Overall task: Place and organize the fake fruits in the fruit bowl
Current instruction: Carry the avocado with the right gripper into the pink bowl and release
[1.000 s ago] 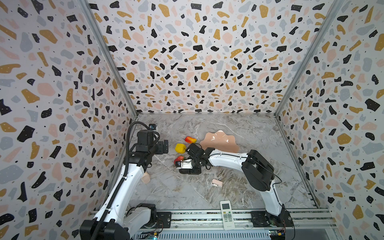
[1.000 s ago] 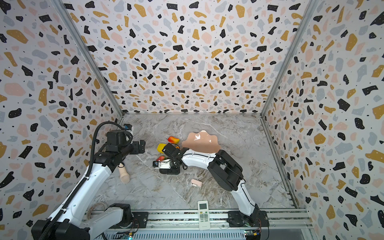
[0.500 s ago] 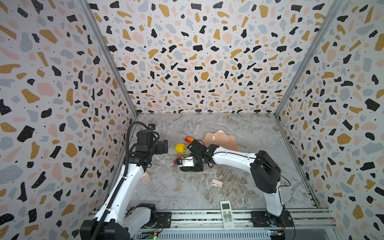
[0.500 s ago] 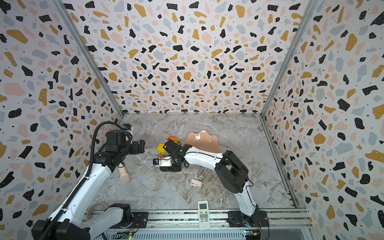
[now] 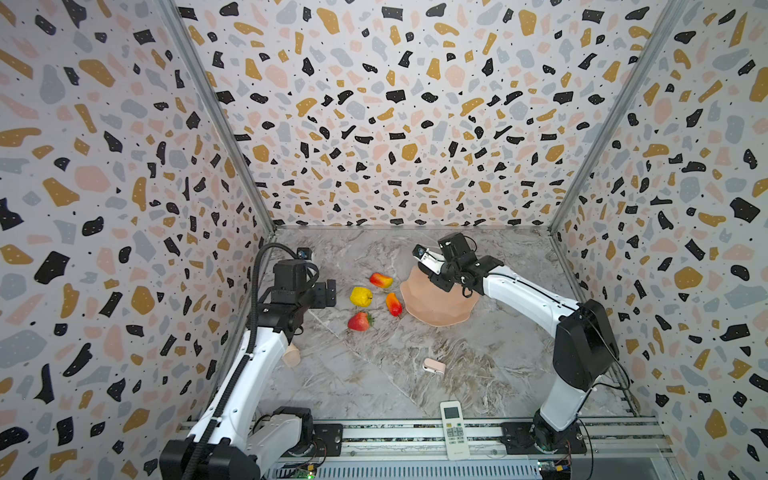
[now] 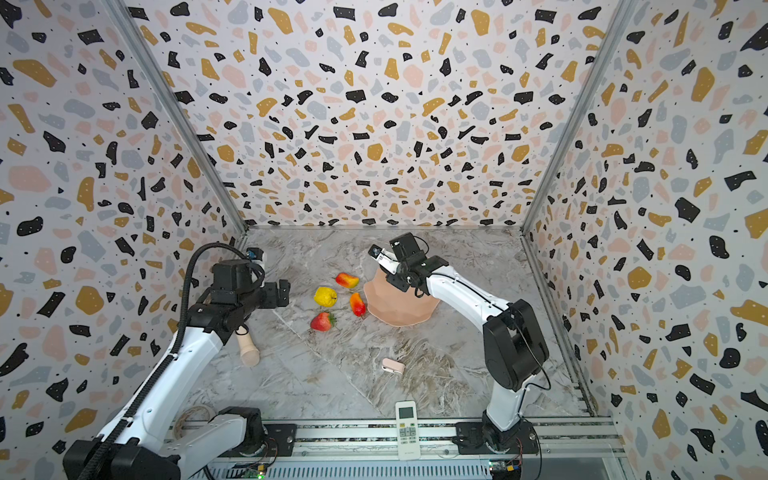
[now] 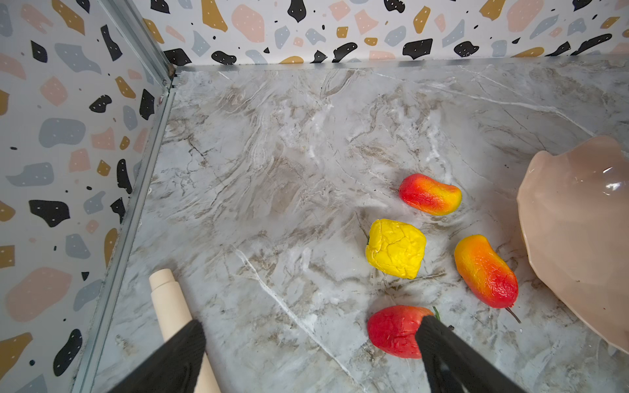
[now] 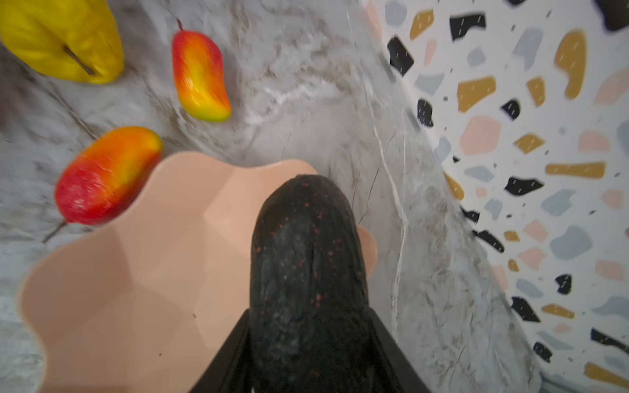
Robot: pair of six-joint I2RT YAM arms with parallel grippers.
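I have the right gripper point(image 8: 309, 340) pinching the avocado point(image 8: 306, 255) over the bowl point(image 8: 136, 272) rim. My left gripper point(image 7: 309, 323) is spread above bare floor point(image 7: 272, 153).

You have two top views from high above the table's point(image 5: 374, 386) front edge, side by side, both looking down toward the back wall point(image 5: 395, 124) and taking in the whole table. Your left wrist camera looks down, fairly near, toward the back left corner. Your right wrist camera sits very close above the fruit bowl point(image 8: 136, 272), facing leftward, with the avocado point(image 8: 306, 255) filling its near field. Both wrist views share the two mangoes point(image 7: 429, 194), the yellow fruit point(image 7: 394, 248) and the bowl's rim.
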